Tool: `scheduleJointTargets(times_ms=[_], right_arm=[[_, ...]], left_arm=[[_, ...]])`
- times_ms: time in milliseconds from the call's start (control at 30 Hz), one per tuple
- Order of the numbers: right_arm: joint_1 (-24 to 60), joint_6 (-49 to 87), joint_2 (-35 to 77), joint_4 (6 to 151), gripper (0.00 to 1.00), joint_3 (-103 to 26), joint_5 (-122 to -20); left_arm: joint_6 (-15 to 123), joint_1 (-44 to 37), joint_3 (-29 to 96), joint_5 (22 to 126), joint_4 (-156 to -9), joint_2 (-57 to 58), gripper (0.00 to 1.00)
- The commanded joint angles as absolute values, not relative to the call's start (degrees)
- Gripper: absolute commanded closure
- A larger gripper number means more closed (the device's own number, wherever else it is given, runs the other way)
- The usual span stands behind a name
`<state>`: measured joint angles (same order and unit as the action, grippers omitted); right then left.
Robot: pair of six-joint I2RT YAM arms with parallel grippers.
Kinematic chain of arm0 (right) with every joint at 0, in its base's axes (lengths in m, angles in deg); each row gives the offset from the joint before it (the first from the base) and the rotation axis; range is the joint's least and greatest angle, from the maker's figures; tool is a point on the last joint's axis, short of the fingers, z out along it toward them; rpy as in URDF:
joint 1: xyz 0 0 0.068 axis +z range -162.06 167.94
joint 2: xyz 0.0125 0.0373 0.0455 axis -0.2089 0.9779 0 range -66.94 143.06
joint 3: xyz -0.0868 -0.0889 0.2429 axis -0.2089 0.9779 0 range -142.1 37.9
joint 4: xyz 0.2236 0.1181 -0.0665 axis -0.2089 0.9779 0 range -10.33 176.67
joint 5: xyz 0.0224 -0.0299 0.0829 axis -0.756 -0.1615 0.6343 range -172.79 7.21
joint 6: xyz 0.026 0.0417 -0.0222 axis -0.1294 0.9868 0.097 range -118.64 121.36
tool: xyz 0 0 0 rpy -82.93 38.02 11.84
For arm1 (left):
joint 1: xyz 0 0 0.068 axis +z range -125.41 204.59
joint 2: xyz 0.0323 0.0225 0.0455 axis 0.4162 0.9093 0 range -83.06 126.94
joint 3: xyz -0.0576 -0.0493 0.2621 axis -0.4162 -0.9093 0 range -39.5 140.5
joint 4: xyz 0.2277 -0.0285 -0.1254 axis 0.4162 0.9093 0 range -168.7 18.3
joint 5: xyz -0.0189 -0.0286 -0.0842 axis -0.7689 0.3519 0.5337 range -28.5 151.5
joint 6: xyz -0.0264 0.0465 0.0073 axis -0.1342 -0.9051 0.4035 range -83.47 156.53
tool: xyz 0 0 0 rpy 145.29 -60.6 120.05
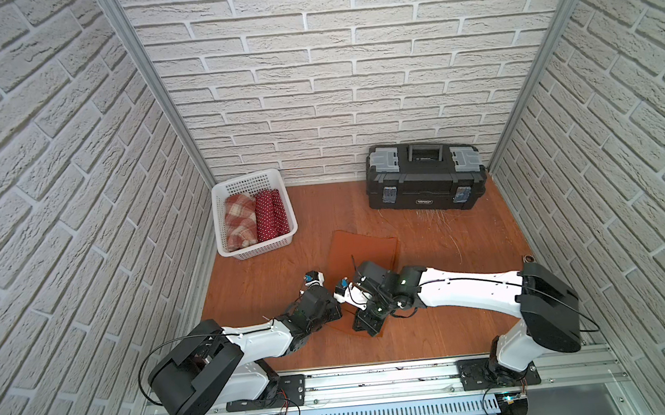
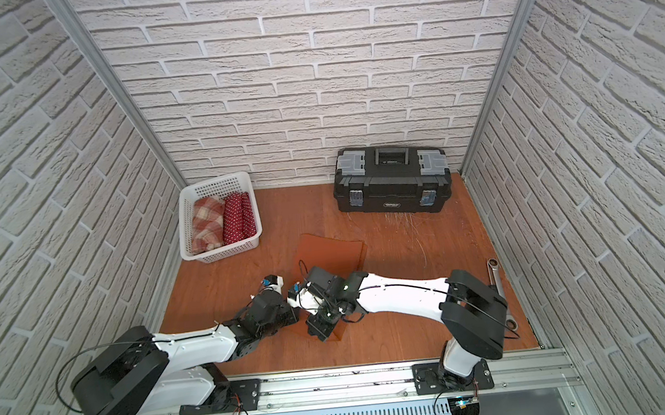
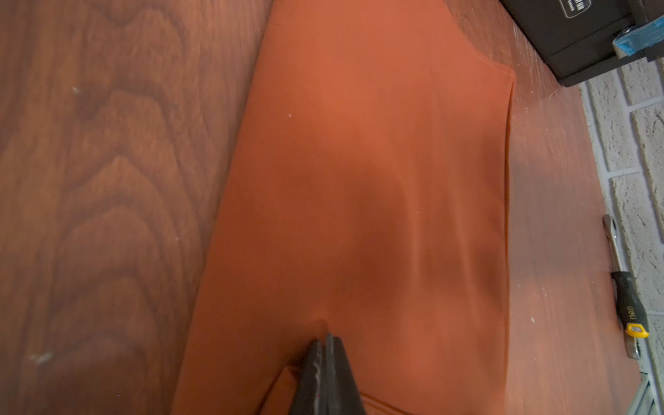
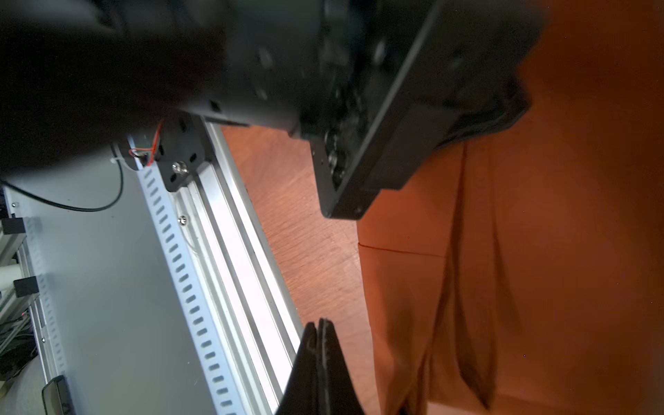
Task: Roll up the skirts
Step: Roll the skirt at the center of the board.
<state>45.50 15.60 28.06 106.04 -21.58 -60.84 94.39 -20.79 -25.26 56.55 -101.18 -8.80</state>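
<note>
The rust-orange skirt (image 1: pixel 362 251) (image 2: pixel 329 254) lies on the wooden floor, its far part flat and its near part under both wrists. My left gripper (image 3: pixel 325 341) is shut on the cloth (image 3: pixel 359 161), which puckers at its tips. My right gripper (image 4: pixel 319 323) is shut near the skirt's near edge and points toward the metal rail (image 4: pixel 230 258). No cloth shows between its tips. The skirt (image 4: pixel 575 251) lies beside it in folds. The plaid skirt (image 1: pixel 238 221) and the polka-dot skirt (image 1: pixel 269 216) lie rolled in the white basket (image 1: pixel 245 179).
A black toolbox (image 1: pixel 426 178) stands against the back wall at the right. A ratchet wrench (image 2: pixel 495 272) lies by the right wall. Brick walls close in three sides, and the arms' mounting rail (image 1: pixel 380 378) runs along the near edge.
</note>
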Motion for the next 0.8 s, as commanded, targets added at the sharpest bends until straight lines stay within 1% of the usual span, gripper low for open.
scheduleJointTargets(times_ms=[0, 133, 333, 433, 533, 667, 767], right_arm=[[45.34, 17.61, 31.18, 101.58, 0.97, -20.7, -62.58], [43.74, 15.94, 33.9, 100.73, 0.98, -20.28, -66.92], [42.81, 15.5, 32.31, 98.03, 0.98, -18.66, -63.7], [42.34, 16.39, 30.79, 96.68, 0.98, -17.35, -64.31], [40.67, 16.2, 32.7, 96.53, 0.98, -16.58, -64.46], [38.87, 17.04, 34.06, 93.68, 0.98, -15.13, -60.9], [37.63, 17.18, 36.69, 95.74, 0.98, -15.84, -61.14]], left_arm=[[94.8, -21.02, -27.72, 55.52, -92.07, -8.44, 1.0], [94.63, -21.57, -27.64, 55.52, -91.0, -9.69, 1.0], [94.17, -21.64, -27.13, 55.0, -89.1, -10.44, 1.0], [94.27, -21.64, -26.84, 54.72, -88.8, -10.3, 1.0], [94.44, -21.63, -26.95, 54.47, -88.98, -10.27, 1.0], [94.41, -21.63, -26.77, 54.21, -88.76, -9.99, 1.0], [94.92, -21.34, -25.87, 53.67, -87.1, -10.95, 1.0]])
